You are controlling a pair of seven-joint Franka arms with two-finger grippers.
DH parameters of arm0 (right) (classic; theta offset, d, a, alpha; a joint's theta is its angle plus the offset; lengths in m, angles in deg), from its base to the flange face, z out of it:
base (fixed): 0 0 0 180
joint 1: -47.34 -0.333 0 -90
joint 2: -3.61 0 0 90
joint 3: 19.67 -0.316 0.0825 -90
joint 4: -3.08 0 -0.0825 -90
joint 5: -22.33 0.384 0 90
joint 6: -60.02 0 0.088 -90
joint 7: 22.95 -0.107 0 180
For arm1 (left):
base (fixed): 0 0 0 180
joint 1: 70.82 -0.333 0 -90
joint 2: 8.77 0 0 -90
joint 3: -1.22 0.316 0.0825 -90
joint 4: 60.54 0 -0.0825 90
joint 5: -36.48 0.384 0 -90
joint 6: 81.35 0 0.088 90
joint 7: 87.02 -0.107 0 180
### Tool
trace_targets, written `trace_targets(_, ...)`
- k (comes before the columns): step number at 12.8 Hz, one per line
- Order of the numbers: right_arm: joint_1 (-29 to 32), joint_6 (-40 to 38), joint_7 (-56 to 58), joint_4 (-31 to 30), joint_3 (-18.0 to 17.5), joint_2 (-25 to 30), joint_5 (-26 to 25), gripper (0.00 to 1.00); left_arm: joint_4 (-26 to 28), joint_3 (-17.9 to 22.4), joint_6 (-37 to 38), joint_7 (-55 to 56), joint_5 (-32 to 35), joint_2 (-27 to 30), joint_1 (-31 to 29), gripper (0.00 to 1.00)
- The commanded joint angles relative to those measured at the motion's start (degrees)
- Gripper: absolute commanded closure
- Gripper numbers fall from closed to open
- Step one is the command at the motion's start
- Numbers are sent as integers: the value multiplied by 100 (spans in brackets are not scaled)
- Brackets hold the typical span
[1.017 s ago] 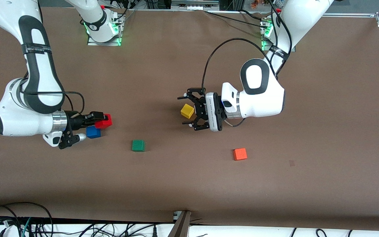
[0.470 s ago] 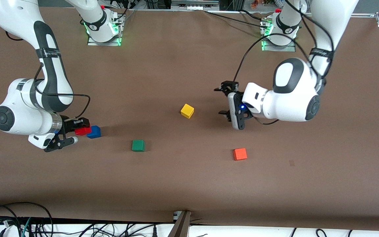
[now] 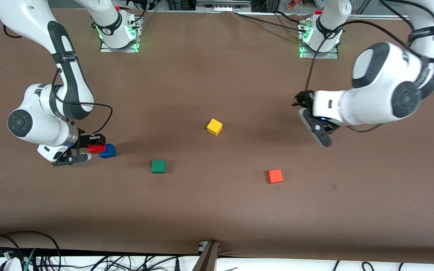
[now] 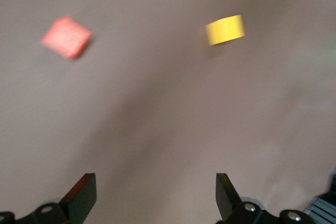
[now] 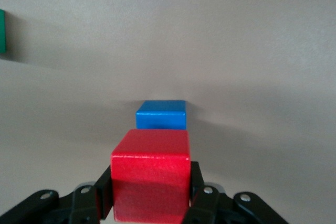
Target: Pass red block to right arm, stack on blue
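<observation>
Right arm is bent low at its table end; right gripper point(image 3: 93, 143) is pinched on the red block point(image 5: 150, 174), held level beside the blue point(image 3: 107, 150); left gripper point(image 4: 155, 198) is spread above the table point(image 3: 217, 210).

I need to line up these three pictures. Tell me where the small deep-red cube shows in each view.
Front view: the small deep-red cube sits in the right gripper, beside the small blue cube, toward the right arm's end of the table.
Left wrist view: not in it.
Right wrist view: the red cube is clamped between the black fingers, low in the picture.
Shared landmark: the blue cube, in the front and right wrist views.
</observation>
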Motion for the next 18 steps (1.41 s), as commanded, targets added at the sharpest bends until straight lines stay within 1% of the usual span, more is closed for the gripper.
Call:
trace_targets(1,-53,256,-150,-381,21,240,-117,92,-24,-18,197,605,903,342,-96,0)
trace_targets(3,-53,327,-150,-399,12,205,-117,91,-137,34,347,791,958,535,-315,0)
trace_targets(5,-53,353,-80,-399,12,161,-126,91,-601,44,495,748,985,554,-596,0)
trace_targets(6,-53,397,-62,-399,12,135,-126,92,-847,70,862,739,985,510,-623,0)
trace_targets(7,-53,423,-53,-399,12,117,-143,92,-911,244,979,747,1028,571,-580,0)
trace_targets(8,-61,441,-53,-391,12,91,-204,92,-911,315,980,765,1159,728,-562,0)
trace_targets(9,-61,493,-53,-391,3,82,-231,92,-798,508,919,817,1195,965,-545,0)
trace_targets(10,-61,529,-53,-391,3,56,-240,92,-545,857,910,922,1170,1185,-249,0)
trace_targets(11,-61,538,-53,-391,3,38,-240,92,-290,1261,832,1271,1187,1413,137,0)
trace_targets(12,-70,547,-53,-391,3,29,-240,92,-105,1465,796,1727,1196,1563,297,0)
trace_targets(14,-79,564,-53,-391,-6,-14,-240,92,264,1590,578,2738,1196,1844,352,0)
trace_targets(15,-79,599,-53,-391,-6,-23,-240,92,762,1599,411,3178,1204,2185,430,0)
trace_targets(16,-79,608,-27,-391,-6,-32,-240,92,1089,1599,200,3347,1231,2397,483,0)
trace_targets(18,-79,626,-27,-391,-6,-67,-231,91,1075,1599,137,3349,1694,2382,449,0)
